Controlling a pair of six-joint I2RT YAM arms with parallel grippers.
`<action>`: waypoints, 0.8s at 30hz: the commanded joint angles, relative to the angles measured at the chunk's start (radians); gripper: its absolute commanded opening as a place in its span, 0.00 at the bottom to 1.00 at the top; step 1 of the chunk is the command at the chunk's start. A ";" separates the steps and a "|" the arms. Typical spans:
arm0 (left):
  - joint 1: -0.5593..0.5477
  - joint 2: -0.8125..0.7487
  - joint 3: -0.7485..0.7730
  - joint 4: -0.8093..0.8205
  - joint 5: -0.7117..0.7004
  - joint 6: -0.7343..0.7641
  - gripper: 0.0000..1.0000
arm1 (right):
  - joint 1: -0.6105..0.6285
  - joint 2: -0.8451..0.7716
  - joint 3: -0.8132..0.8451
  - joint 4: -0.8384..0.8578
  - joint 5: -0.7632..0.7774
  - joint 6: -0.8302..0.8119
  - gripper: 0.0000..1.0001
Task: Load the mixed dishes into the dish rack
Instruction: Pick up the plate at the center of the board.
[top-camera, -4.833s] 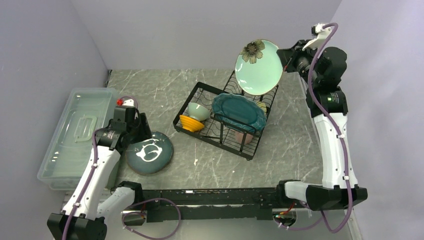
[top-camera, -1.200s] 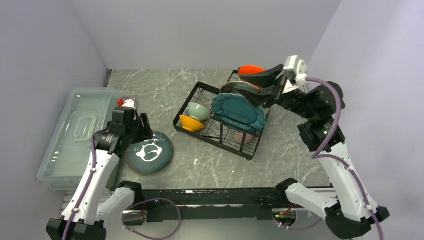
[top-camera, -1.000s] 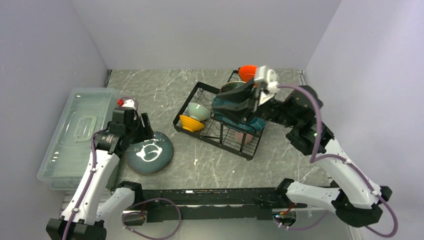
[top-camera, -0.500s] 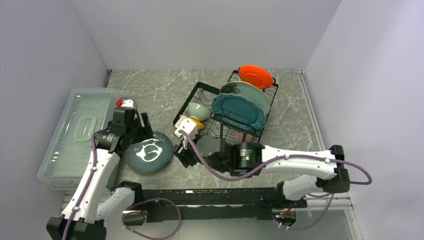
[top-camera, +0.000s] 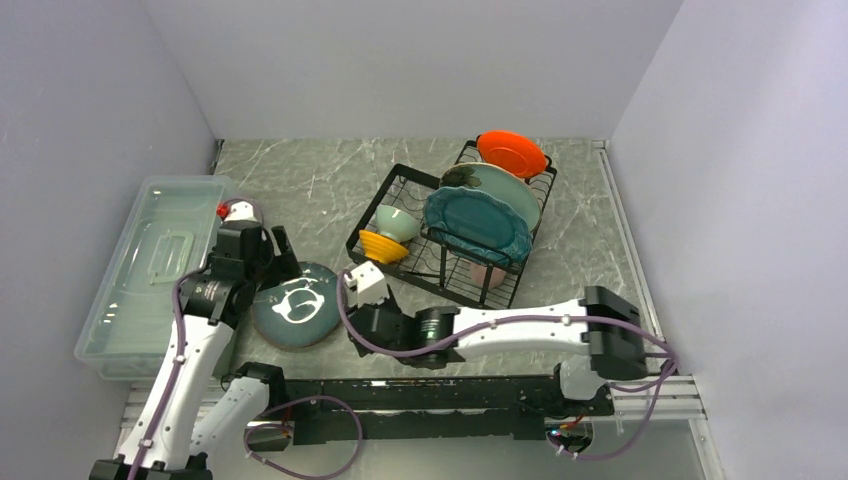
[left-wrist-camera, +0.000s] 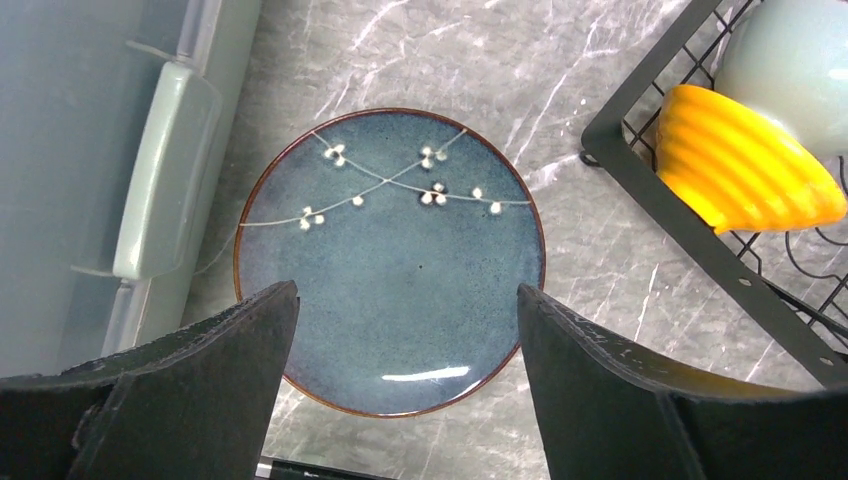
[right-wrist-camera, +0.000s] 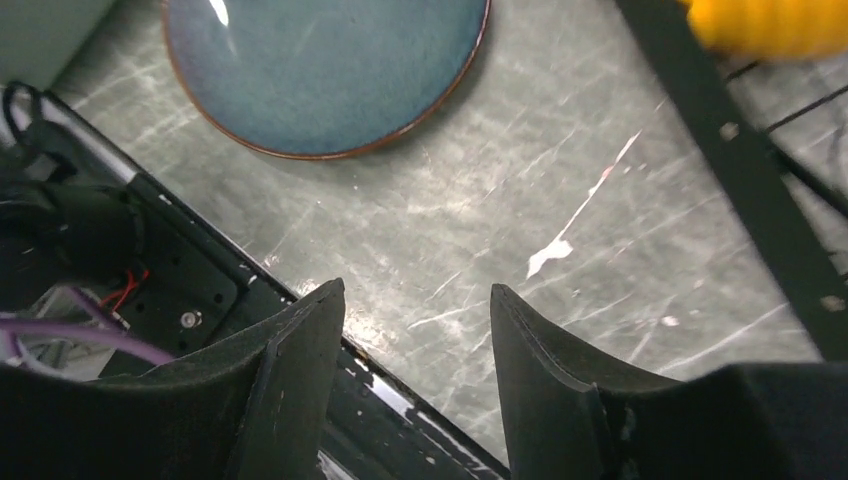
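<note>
The right arm lies low and stretched out to the left along the near edge of the table, its forearm almost level. The right gripper points down at bare marble just beside the near right rim of the dark blue plate. Its fingers stand moderately apart and nothing is between them. The left arm rises from its base at the near left corner and bends forward over the plate, with the clear lidded bin close on its left. The left gripper hangs straight above the plate, spread wide. Its two fingers frame the near half of the plate from above and grip nothing. The plate lies flat on the marble, face up, between the bin and the dish rack and apart from both. Beyond it, in the rack's near left corner, the orange-yellow bowl lies tipped on its side, with the pale green bowl just behind it. Farther right a scalloped teal plate stands on edge, leaning back. A paler green plate stands behind it. The small orange-red plate sits at the rack's far end.
</note>
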 joint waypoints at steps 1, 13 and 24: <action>-0.003 -0.050 0.014 -0.008 -0.049 -0.023 0.86 | -0.025 0.090 0.030 0.021 -0.003 0.226 0.58; -0.003 -0.195 0.003 -0.008 -0.117 -0.046 0.92 | -0.101 0.279 0.032 0.289 -0.086 0.489 0.57; -0.003 -0.231 -0.002 -0.003 -0.110 -0.036 0.95 | -0.173 0.414 0.053 0.432 -0.145 0.615 0.58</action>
